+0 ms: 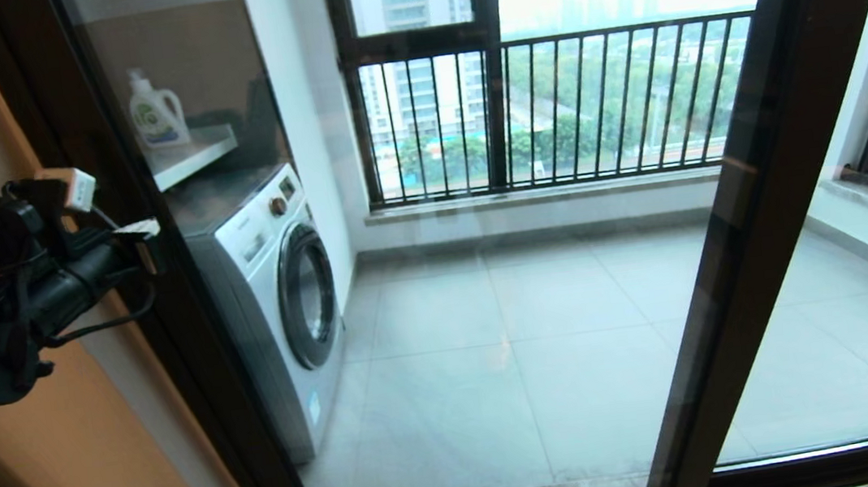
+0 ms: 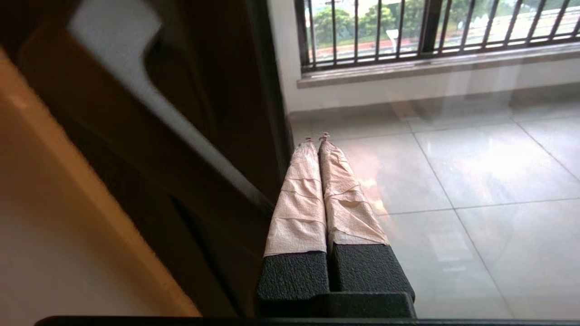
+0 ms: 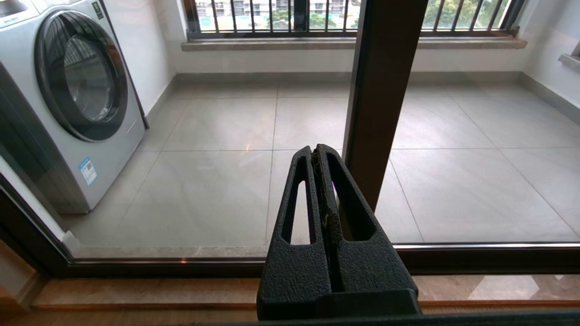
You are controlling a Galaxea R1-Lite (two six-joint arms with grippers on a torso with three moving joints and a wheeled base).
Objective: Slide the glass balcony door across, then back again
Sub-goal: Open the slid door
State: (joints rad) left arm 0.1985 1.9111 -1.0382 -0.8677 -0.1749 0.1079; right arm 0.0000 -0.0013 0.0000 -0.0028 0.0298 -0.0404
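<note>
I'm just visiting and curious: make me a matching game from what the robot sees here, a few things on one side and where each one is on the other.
Things:
1. detergent bottle
2. washing machine
3. left claw
4. railing

Places:
A. on the balcony floor
B. beside the door's left frame post
C. on the shelf
D. along the far window ledge

Pairs: 1-C, 2-A, 3-B, 4-D

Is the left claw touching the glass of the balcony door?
Cannot tell. In the left wrist view the shut left claw points at the glass door beside its dark frame, but no contact or gap shows plainly.
</note>
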